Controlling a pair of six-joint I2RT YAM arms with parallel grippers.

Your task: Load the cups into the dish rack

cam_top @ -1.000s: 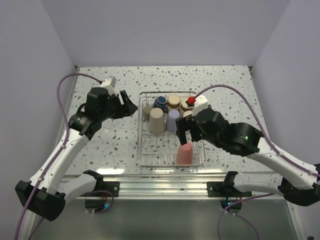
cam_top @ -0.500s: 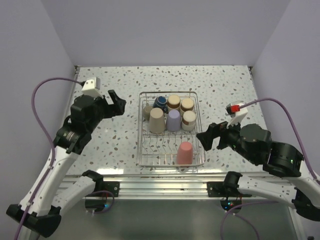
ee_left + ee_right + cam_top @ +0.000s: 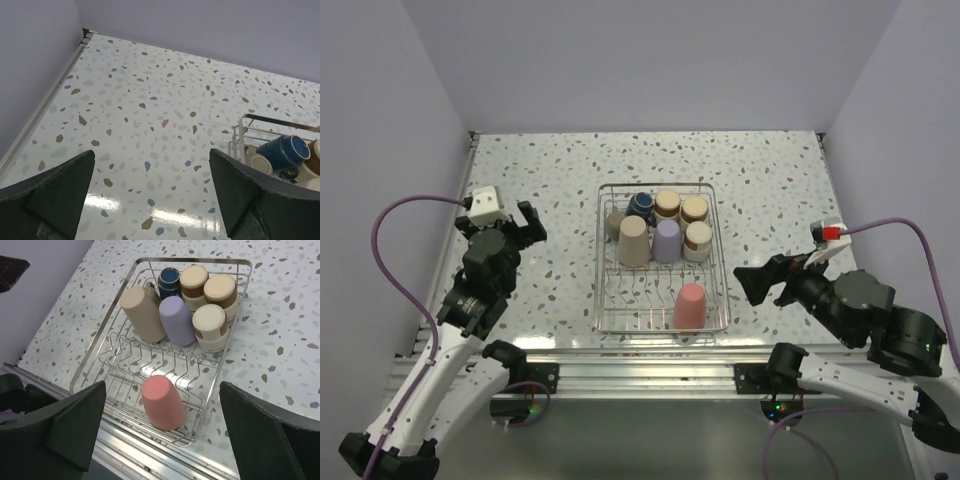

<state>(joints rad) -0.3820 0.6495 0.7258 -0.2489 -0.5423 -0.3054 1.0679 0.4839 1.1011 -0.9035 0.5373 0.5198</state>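
Observation:
The dish rack [image 3: 603, 300] stands mid-table with all the visible cups in it. At its back are the tall beige tumbler [image 3: 633, 241], the lavender tumbler [image 3: 667, 240], the dark blue mug [image 3: 641, 205] and several short tan cups [image 3: 694, 208], upside down. The coral-pink cup [image 3: 689, 306] stands upside down alone at the front right. My left gripper [image 3: 523, 216] is open and empty, left of the rack. My right gripper [image 3: 754, 279] is open and empty, right of the rack. The right wrist view shows the rack [image 3: 200, 259] and pink cup [image 3: 165, 402] below.
The left wrist view shows bare speckled tabletop, the rack's near corner [image 3: 240, 131] and the blue mug [image 3: 282, 151] at its right edge. A metal rail [image 3: 650, 365] runs along the table's front edge. Walls close the left, back and right sides.
My right gripper has let go of the coral-pink cup and pulled back right, out of the rack. My left arm has drawn back left and toward the front.

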